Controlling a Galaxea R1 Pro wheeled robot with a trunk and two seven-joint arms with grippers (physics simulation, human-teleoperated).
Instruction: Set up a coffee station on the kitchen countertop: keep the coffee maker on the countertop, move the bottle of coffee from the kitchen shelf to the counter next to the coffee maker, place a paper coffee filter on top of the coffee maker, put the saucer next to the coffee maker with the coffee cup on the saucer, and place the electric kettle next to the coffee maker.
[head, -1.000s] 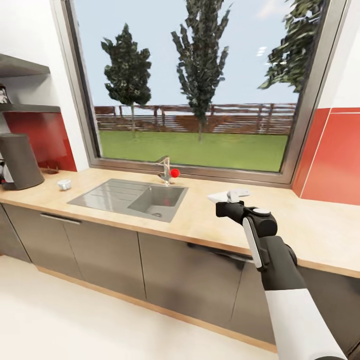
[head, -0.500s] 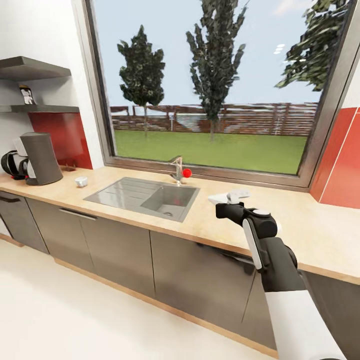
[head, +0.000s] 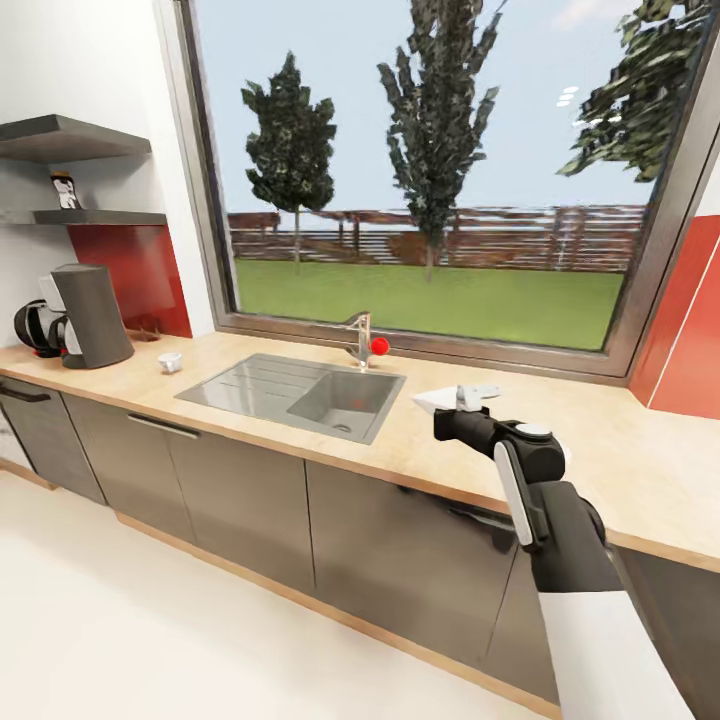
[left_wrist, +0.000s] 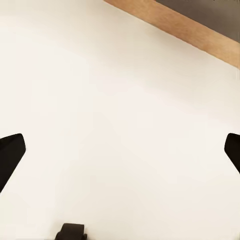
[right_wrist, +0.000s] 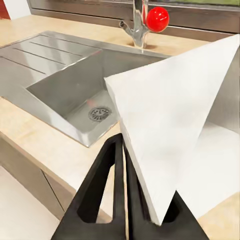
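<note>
Over the long beige wood-grain counter (head: 620, 450), just beside the inset steel sink (head: 290, 385), the right hand (head: 462, 400) pinches the paper coffee filter (right_wrist: 175, 120), a smooth white folded cone with a pointed edge, between its black fingers (right_wrist: 107, 200). Behind the sink stands a chrome tap with a red knob (head: 378, 346). At the counter's far left sits the tall dark grey coffee maker (head: 92, 315), with the squat black electric kettle (head: 32, 327) touching or just beside it and a small white coffee cup (head: 170, 361) near. Above, the dark bottle of coffee (head: 66, 190) stands on the thin kitchen shelf (head: 100, 217). Left hand fingertips (left_wrist: 11, 156) are spread wide over pale floor (left_wrist: 110, 125).
</note>
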